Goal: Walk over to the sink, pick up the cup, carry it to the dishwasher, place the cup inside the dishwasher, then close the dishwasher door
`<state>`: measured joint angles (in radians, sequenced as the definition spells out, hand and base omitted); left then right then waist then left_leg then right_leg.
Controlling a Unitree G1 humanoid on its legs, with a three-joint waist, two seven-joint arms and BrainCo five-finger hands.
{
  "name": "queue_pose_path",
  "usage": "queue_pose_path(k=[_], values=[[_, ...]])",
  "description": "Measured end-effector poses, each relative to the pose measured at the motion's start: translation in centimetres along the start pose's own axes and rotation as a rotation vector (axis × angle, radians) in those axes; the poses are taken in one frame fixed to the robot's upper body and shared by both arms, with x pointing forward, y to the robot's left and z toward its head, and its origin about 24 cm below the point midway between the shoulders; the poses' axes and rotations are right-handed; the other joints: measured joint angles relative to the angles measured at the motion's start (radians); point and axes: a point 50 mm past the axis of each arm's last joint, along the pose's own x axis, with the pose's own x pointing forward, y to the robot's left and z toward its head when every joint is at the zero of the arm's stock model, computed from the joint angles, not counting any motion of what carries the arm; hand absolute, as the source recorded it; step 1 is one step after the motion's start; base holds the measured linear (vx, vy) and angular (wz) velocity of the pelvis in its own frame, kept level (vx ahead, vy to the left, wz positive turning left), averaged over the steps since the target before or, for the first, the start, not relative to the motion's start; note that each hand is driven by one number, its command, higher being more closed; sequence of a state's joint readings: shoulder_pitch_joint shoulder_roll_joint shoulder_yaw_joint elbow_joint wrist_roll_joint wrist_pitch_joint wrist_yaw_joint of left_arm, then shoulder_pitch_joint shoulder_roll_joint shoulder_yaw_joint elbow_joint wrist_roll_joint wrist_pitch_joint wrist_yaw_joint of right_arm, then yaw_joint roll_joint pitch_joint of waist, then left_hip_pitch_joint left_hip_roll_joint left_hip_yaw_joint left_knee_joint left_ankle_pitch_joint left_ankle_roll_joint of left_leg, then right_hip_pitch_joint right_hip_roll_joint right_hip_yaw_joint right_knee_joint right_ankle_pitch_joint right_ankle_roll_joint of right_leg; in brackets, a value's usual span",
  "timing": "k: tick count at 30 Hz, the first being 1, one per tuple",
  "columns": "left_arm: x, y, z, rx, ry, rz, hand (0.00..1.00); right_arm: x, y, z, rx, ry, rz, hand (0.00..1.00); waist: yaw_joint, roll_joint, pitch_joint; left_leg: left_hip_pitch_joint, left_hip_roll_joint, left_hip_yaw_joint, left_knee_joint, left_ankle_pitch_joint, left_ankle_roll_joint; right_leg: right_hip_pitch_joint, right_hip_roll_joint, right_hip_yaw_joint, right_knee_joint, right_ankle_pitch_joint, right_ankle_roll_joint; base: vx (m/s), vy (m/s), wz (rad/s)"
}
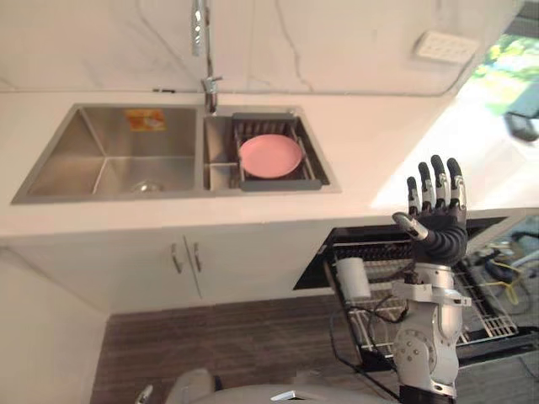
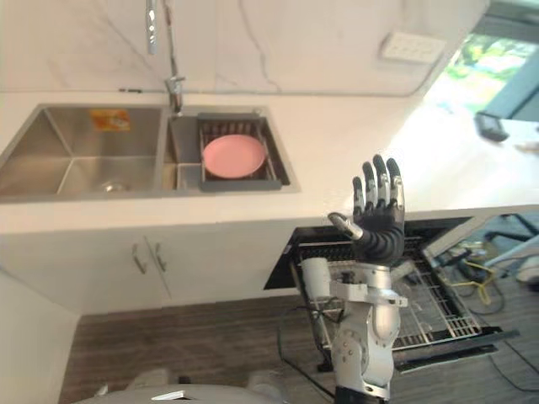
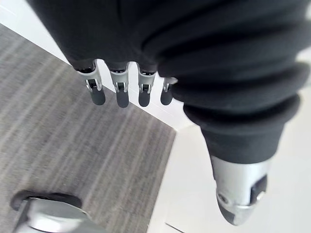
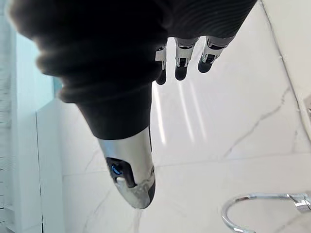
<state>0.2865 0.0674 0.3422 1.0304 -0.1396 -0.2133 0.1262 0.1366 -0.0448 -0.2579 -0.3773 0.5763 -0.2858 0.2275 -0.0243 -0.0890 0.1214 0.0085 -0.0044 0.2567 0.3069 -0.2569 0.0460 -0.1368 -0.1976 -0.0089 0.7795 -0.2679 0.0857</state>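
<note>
White cup [image 1: 353,278] racked, left hand [image 3: 121,93] above floor [image 3: 58,145]

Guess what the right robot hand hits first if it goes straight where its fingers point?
Probably the wall: the right robot hand aims at it with nothing between, though depth is unclear.

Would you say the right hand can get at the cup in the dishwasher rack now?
Probably yes: the open right hand hovers above the pulled-out rack, and nothing covers the cup standing there.
</note>
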Motion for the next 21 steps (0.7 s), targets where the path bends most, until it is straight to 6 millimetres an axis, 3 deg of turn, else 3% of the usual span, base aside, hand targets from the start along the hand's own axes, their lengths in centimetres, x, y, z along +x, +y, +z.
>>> queue_pose_path(k=[2,4,5,6,7,8,14,21], values=[[0.3,-1.0,1.2,0.021,-0.039,-0.045,0.0,0.2,0.0,0.1,-0.012,-0.01,-0.009,0.0,-0.016,0.006,-0.003,0.047,0.03,0.053,-0.053,0.011,-0.006,-0.064,0.034,-0.121,-0.127,-0.003,-0.04,0.18,0.009,-0.61],[0.5,-1.4,2.0,0.026,-0.07,-0.068,0.0,0.3,0.0,0.1,-0.013,-0.016,-0.01,0.0,-0.022,0.003,-0.004,0.051,0.044,0.078,-0.045,0.007,-0.013,-0.084,0.057,-0.175,-0.303,0.053,-0.062,0.25,-0.036,-0.49],[0.6,-1.5,2.5,0.031,-0.082,-0.076,0.0,0.4,0.0,0.2,-0.012,-0.023,-0.006,0.0,-0.031,0.004,-0.003,0.055,0.054,0.079,-0.027,0.001,-0.022,-0.077,0.085,-0.169,-0.451,0.201,-0.063,0.37,-0.088,-0.39],[0.7,-2.2,2.8,0.03,-0.084,-0.092,0.0,0.6,-0.2,0.3,-0.022,-0.025,-0.008,0.0,-0.042,0.031,-0.002,0.069,0.084,0.07,-0.003,-0.007,-0.037,-0.02,0.131,-0.168,-0.515,0.258,-0.078,0.3,-0.067,-0.47],[0.6,-2.5,2.7,0.031,-0.085,-0.103,0.0,0.6,-0.2,0.2,-0.023,-0.024,-0.004,0.0,-0.034,0.046,-0.002,0.068,0.101,0.071,0.019,-0.008,-0.041,-0.001,0.148,-0.158,-0.549,0.281,-0.095,0.24,-0.048,-0.31],[0.4,-3.6,2.8,0.04,-0.08,-0.119,0.0,0.6,-1.1,0.4,-0.043,-0.003,-0.01,0.0,-0.016,0.065,0.013,0.132,0.061,0.004,-0.154,0.023,-0.059,0.158,0.16,-0.11,-0.859,0.406,-0.039,0.03,-0.011,-0.2],[0.4,-3.6,2.8,0.039,-0.081,-0.114,0.0,0.6,-1.1,0.4,-0.04,-0.003,-0.01,0.0,-0.011,0.066,0.016,0.117,0.06,-0.008,-0.154,0.024,-0.057,0.157,0.157,-0.12,-0.86,0.405,-0.039,-0.04,-0.011,0.05],[0.4,-2.6,2.6,-0.017,-0.065,0.003,0.0,1.6,-0.7,0.0,-0.036,0.032,0.032,0.0,0.029,0.053,0.014,0.098,0.06,-0.063,-0.177,0.053,-0.061,0.158,0.148,-0.192,-0.867,0.395,-0.041,-0.01,-0.02,0.27]])
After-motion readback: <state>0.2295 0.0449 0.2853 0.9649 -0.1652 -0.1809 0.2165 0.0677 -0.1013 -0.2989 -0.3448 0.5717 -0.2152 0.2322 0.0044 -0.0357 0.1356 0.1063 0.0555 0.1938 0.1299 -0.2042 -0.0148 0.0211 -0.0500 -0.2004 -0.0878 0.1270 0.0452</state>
